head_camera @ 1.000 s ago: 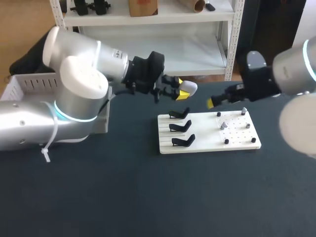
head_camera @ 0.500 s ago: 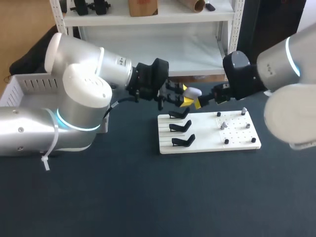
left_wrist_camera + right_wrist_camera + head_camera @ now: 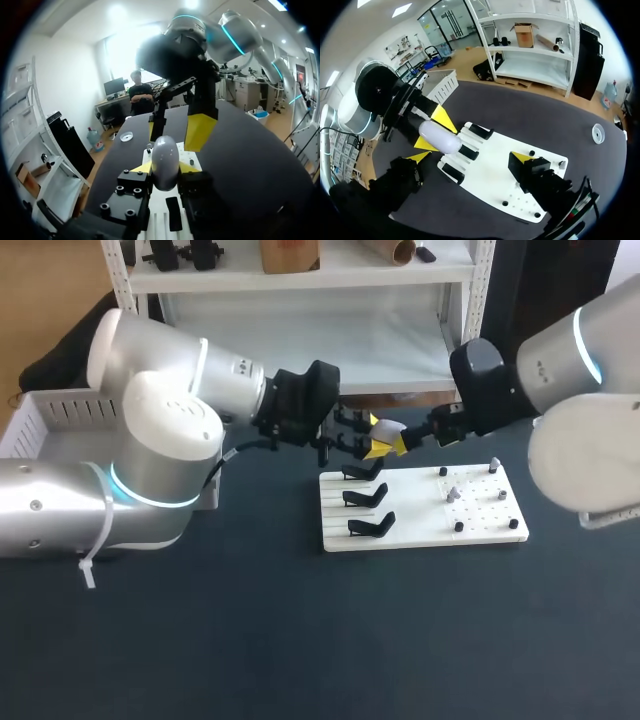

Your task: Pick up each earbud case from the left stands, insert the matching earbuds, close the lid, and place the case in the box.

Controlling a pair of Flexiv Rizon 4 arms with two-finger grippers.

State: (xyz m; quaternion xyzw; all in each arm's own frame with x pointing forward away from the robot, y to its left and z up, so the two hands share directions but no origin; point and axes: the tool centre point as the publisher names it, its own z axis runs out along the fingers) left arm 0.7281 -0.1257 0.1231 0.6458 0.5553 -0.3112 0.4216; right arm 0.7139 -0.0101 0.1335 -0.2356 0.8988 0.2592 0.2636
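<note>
A white earbud case (image 3: 387,427) hangs in the air above the back edge of the white board (image 3: 480,530). My left gripper (image 3: 374,437) is shut on it; in the left wrist view the case (image 3: 165,161) stands upright between the yellow tips. My right gripper (image 3: 402,440) faces it from the right, open. Its yellow fingers (image 3: 200,131) stand wide apart just beyond the case. From the right wrist view, the case (image 3: 440,137) lies ahead of my right gripper (image 3: 470,157), untouched. Three black stands (image 3: 365,497) on the board's left part are empty.
Small earbuds and black pegs (image 3: 452,495) sit on the board's right part. A white slatted box (image 3: 50,420) stands at the table's back left, behind my left arm. Dark tabletop (image 3: 300,640) spreads in front of the board.
My right gripper has swung left, from the board's back right up to the held case. My left gripper edged slightly right with the case.
</note>
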